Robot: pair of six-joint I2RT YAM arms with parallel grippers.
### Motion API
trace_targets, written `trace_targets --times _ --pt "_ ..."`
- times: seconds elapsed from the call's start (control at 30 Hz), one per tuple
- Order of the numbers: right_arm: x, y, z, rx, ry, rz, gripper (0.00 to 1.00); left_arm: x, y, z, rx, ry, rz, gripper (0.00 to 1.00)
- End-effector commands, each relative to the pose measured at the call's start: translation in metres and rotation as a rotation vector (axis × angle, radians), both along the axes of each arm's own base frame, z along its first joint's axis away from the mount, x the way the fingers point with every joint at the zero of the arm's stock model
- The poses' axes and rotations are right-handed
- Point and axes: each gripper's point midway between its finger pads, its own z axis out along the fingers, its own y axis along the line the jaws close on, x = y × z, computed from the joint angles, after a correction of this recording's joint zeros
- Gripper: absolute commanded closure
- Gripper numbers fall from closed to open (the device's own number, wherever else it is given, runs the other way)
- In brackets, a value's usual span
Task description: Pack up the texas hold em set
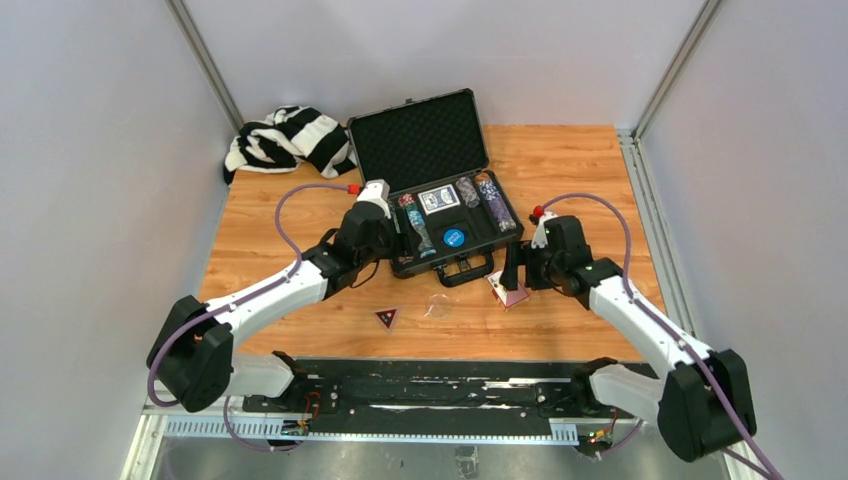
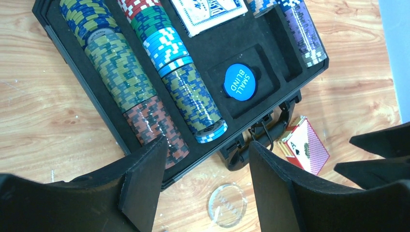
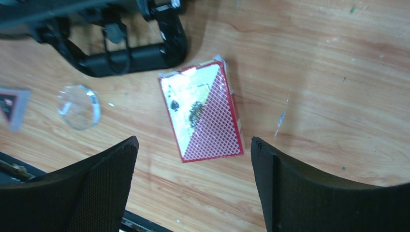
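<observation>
The black case (image 1: 500,232) lies open in the middle of the table, its foam lid (image 1: 420,140) raised. It holds rows of poker chips (image 2: 121,72), a blue-backed deck (image 2: 205,12) and a blue "small blind" disc (image 2: 240,82). A red-backed card deck (image 3: 203,113) lies flat on the wood by the case handle (image 3: 130,53). My right gripper (image 3: 193,142) hovers open just over the deck's near end, not touching it. A clear round disc (image 2: 228,205) rests on the table in front of the case. My left gripper (image 2: 208,145) stands open and empty above the left part of the case.
A small dark triangular marker (image 1: 387,318) lies on the wood left of the clear disc. A black-and-white striped cloth (image 1: 285,140) is bunched at the back left corner. Grey walls close in the table on three sides; a black rail (image 1: 420,385) runs along the near edge.
</observation>
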Motion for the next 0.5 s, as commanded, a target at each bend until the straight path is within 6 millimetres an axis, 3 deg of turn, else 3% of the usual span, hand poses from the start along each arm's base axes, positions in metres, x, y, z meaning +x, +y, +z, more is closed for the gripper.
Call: trace_targets --times 0.0,0.13,0.47 --pt "-0.004 -0.003 -0.018 -0.129 0.037 0.114 0.14 0.006 0.0 0.008 0.023 -0.042 0.0 0.33" --pt "-0.004 0.002 -0.038 -0.179 0.074 0.143 0.14 0.008 0.0 0.007 0.028 -0.048 0.001 0.33" --pt "0.0 0.006 -0.053 -0.239 0.154 0.149 0.14 0.006 -0.001 -0.003 0.027 -0.032 -0.007 0.33"
